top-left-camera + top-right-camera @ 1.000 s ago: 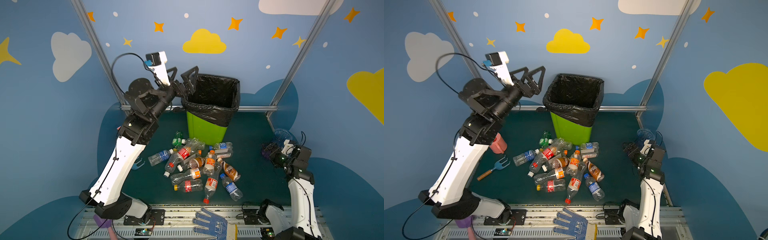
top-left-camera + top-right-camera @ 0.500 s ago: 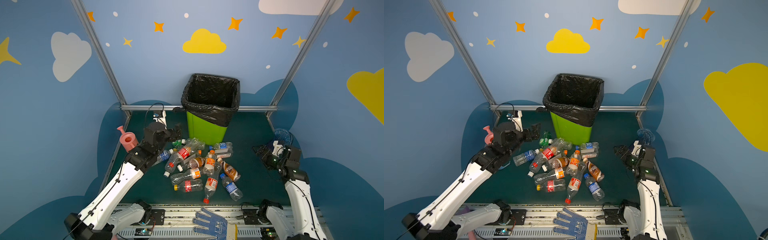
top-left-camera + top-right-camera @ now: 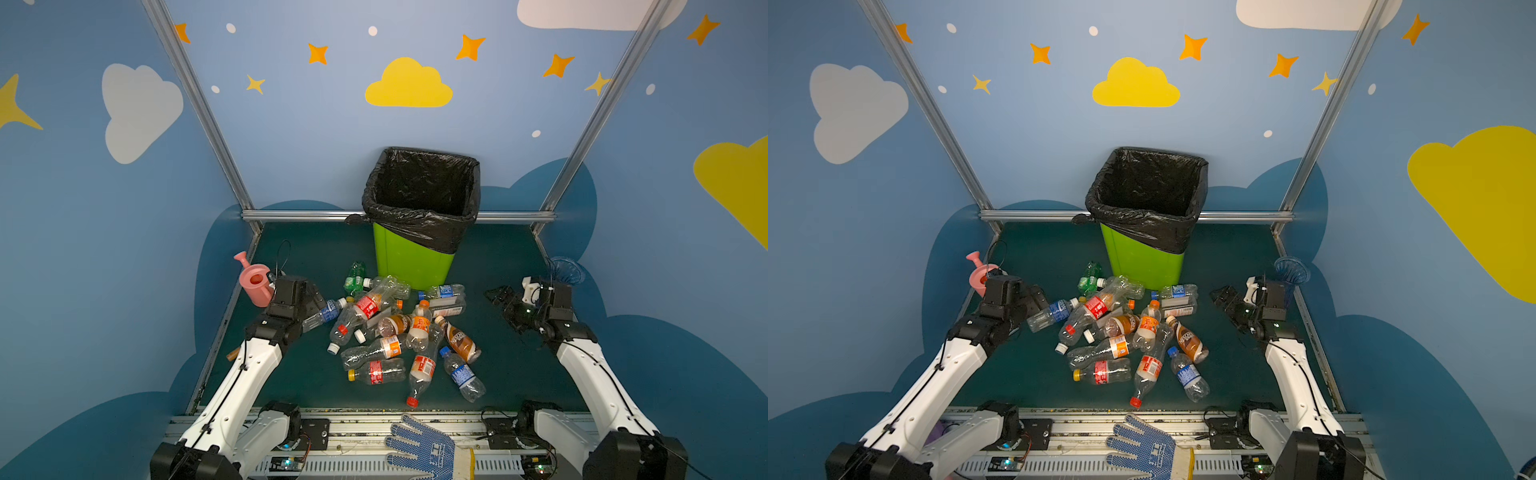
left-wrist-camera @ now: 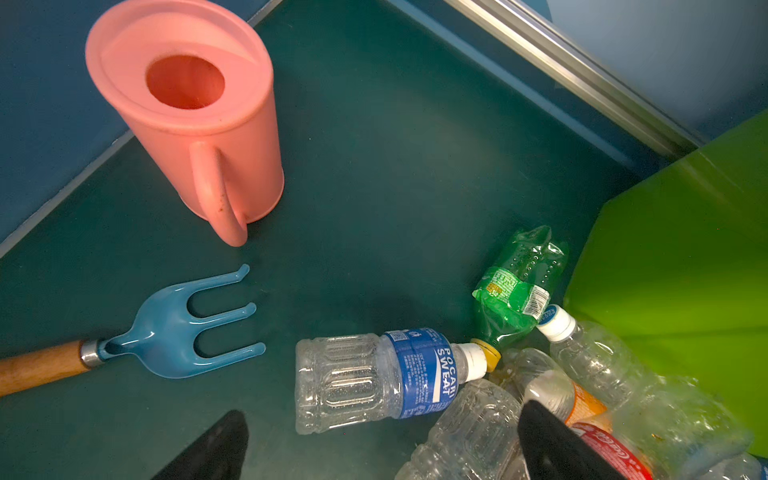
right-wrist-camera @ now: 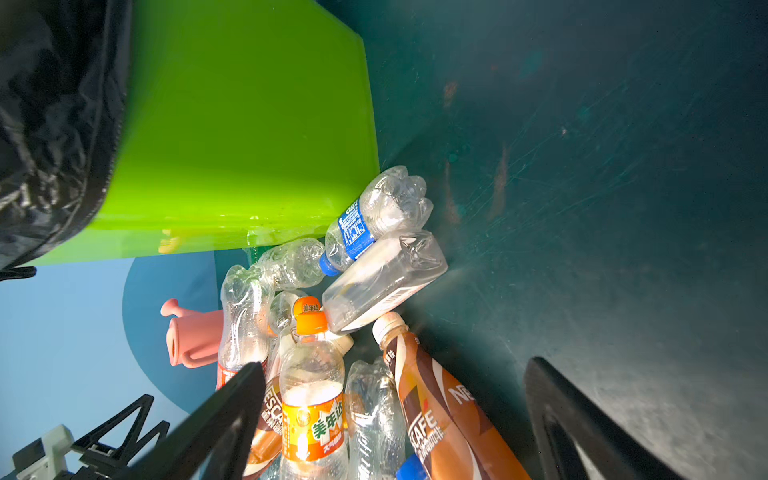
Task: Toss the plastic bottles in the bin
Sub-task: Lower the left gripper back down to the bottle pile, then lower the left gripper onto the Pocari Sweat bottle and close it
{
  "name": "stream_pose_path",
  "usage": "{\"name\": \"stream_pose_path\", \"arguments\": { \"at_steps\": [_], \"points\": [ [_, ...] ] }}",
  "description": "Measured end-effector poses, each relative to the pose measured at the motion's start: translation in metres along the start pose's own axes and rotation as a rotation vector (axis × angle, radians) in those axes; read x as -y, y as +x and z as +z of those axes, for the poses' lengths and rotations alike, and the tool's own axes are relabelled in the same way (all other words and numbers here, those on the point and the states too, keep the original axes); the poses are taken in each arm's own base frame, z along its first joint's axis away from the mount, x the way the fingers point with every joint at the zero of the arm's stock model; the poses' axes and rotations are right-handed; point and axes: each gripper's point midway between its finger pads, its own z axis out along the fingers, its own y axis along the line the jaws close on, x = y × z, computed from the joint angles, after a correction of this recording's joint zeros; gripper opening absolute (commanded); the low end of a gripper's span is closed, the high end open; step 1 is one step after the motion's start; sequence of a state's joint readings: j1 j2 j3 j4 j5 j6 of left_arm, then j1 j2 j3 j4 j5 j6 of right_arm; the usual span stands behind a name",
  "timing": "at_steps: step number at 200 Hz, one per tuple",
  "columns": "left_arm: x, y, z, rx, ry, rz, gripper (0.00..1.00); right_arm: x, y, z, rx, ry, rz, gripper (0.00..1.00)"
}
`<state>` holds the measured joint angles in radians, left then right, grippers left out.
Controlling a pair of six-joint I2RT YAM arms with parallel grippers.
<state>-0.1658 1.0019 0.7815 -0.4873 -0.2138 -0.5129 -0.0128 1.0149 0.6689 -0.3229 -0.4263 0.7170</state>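
Note:
Several plastic bottles (image 3: 399, 332) (image 3: 1125, 332) lie in a heap on the green mat in front of the lime-green bin (image 3: 411, 262) (image 3: 1142, 266), which is lined with a black bag. My left gripper (image 3: 318, 308) (image 3: 1039, 300) hangs open at the heap's left edge. In the left wrist view it (image 4: 382, 415) is just above a clear blue-labelled bottle (image 4: 374, 378) and holds nothing. My right gripper (image 3: 498, 295) (image 3: 1223, 297) stands open to the right of the heap. In the right wrist view it (image 5: 395, 368) faces a brown coffee bottle (image 5: 436, 407) and an orange-labelled bottle (image 5: 311, 411).
A pink watering can (image 3: 255, 282) (image 4: 195, 120) and a blue hand rake (image 4: 178, 328) lie left of the left gripper. A blue ribbed vase (image 3: 565, 270) stands behind the right wrist. A dotted glove (image 3: 424, 449) rests on the front rail.
My left arm has swung down from the bin's rim to the left edge of the heap, still open. My right gripper has shifted a little toward the heap.

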Motion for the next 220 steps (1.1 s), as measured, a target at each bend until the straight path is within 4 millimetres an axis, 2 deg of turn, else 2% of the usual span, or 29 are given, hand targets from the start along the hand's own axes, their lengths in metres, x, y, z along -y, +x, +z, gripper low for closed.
{"name": "stream_pose_path", "arguments": {
  "at_steps": [31, 79, 138, 170, 198, 220],
  "points": [
    [-0.004, 0.012, 0.016, -0.103, -0.068, 0.118, 1.0, 0.006, 0.005, 0.007, -0.013, 0.017, 0.017, 0.96],
    [-0.01, 0.029, 0.038, -0.316, -0.165, 0.413, 0.99, 0.01, 0.001, 0.007, 0.01, 0.038, 0.017, 0.97],
    [-0.005, 0.033, 0.041, -0.389, -0.127, 0.754, 1.0, 0.012, -0.001, 0.007, 0.018, 0.047, 0.016, 0.98],
    [0.0, 0.037, 0.046, -0.43, -0.088, 0.856, 0.99, 0.017, -0.002, 0.006, 0.023, 0.054, 0.024, 0.98],
    [0.01, 0.036, 0.063, -0.5, -0.082, 0.917, 0.96, 0.02, -0.005, 0.007, 0.028, 0.059, 0.031, 0.98],
    [0.012, 0.042, 0.074, -0.557, -0.075, 0.96, 0.96, 0.024, -0.007, 0.007, 0.03, 0.065, 0.042, 0.98]
  ]
}}
